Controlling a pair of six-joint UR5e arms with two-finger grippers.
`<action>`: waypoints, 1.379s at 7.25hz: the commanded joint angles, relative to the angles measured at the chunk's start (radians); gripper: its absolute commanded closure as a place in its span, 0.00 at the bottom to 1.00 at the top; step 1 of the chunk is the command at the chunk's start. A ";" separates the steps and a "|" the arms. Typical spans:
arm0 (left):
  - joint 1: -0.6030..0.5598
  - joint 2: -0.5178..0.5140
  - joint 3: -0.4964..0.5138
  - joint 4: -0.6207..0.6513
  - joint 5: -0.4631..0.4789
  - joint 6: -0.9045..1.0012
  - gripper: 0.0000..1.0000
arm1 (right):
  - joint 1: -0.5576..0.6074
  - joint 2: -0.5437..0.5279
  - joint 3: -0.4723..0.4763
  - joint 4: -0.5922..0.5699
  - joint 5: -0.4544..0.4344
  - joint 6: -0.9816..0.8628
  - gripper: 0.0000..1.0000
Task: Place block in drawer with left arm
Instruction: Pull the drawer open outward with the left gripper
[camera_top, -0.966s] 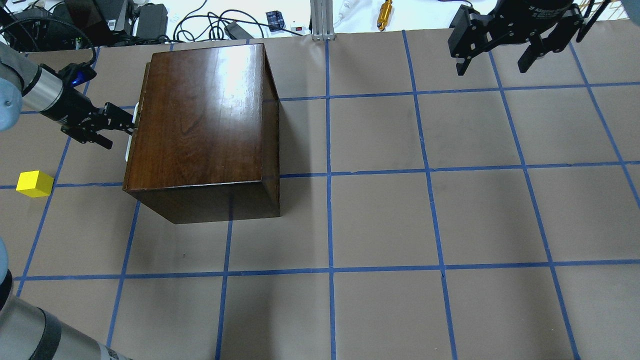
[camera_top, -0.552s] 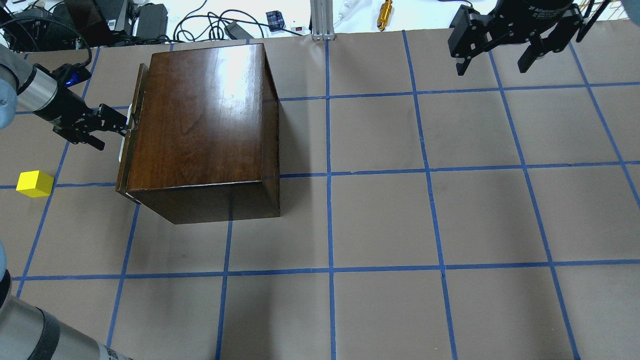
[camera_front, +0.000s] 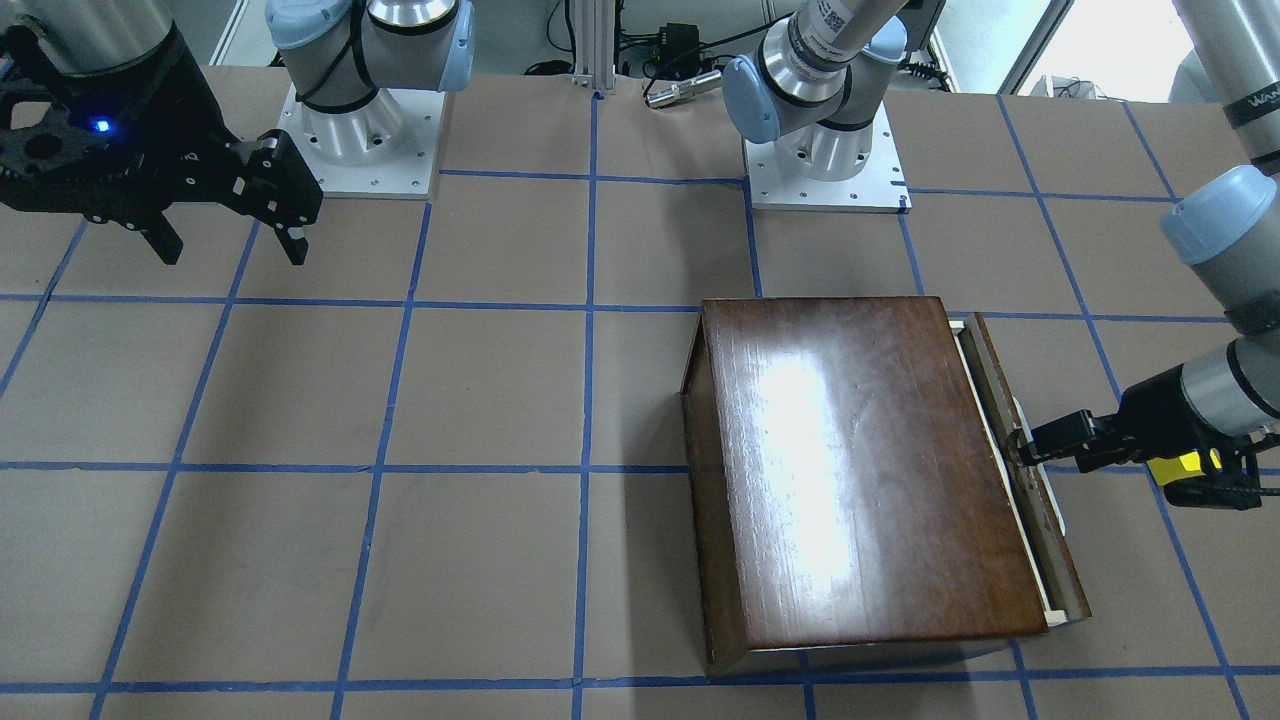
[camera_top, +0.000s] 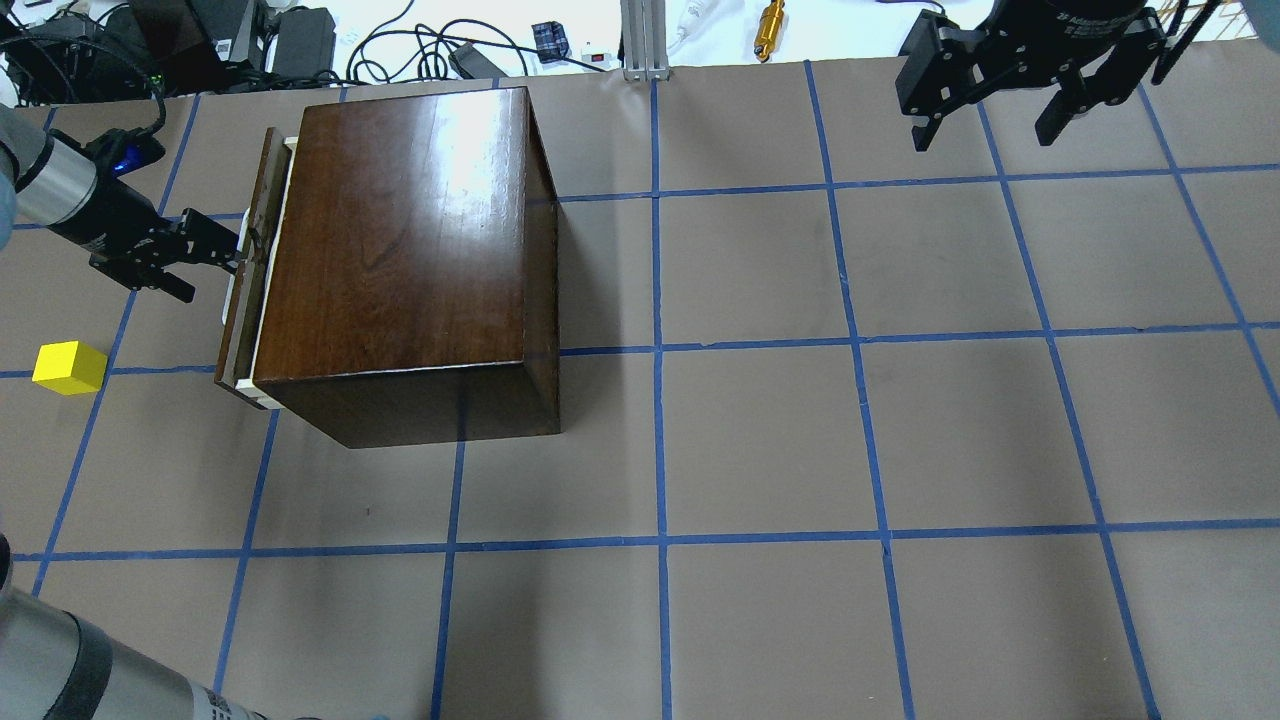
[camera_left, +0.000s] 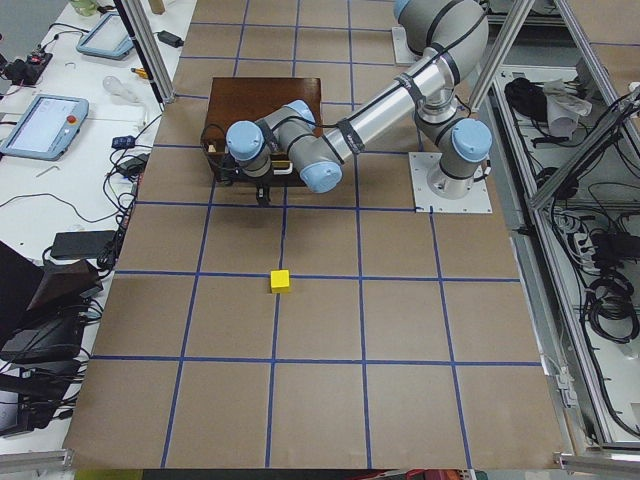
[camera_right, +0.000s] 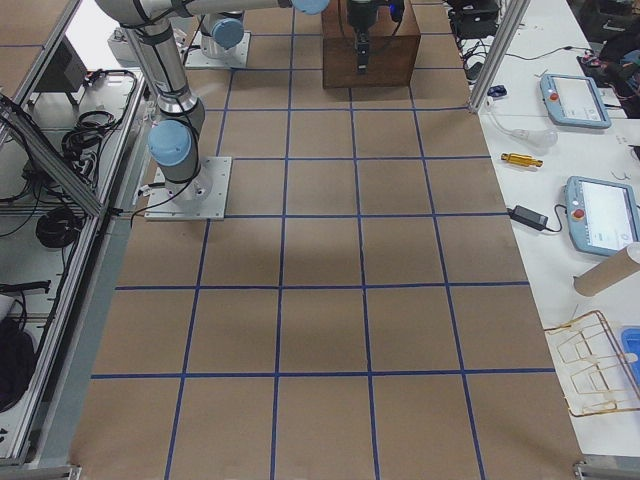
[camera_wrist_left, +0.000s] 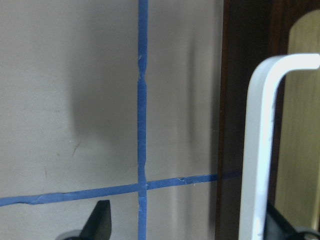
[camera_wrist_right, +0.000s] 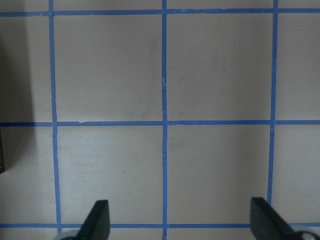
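Observation:
The yellow block (camera_top: 68, 367) lies on the table left of the dark-brown box (camera_top: 400, 240); it also shows in the exterior left view (camera_left: 280, 281). The drawer (camera_top: 243, 290) stands a little way out of the box's left face, with a strip of pale wood showing. My left gripper (camera_top: 214, 274) is open at the drawer front, one finger (camera_wrist_left: 282, 225) hooked behind the pale pull (camera_wrist_left: 260, 150). My right gripper (camera_top: 983, 138) is open and empty above the far right of the table.
Cables and power bricks (camera_top: 300, 40) lie beyond the table's far edge behind the box. Brown paper with a blue tape grid (camera_top: 660, 350) covers the table. The two arm bases (camera_front: 825, 165) stand on the robot's side.
The left gripper has moved left, away from the box, and the drawer has come further out with it. The block and the right arm have not moved.

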 joint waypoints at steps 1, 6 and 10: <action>0.019 0.000 0.000 0.001 0.000 0.002 0.01 | 0.000 0.000 0.000 0.000 0.000 0.000 0.00; 0.080 0.000 0.002 0.001 0.000 0.026 0.01 | 0.000 -0.001 0.000 0.000 0.000 0.000 0.00; 0.117 0.000 0.002 -0.009 0.000 0.051 0.01 | 0.000 -0.001 0.000 0.000 0.000 0.000 0.00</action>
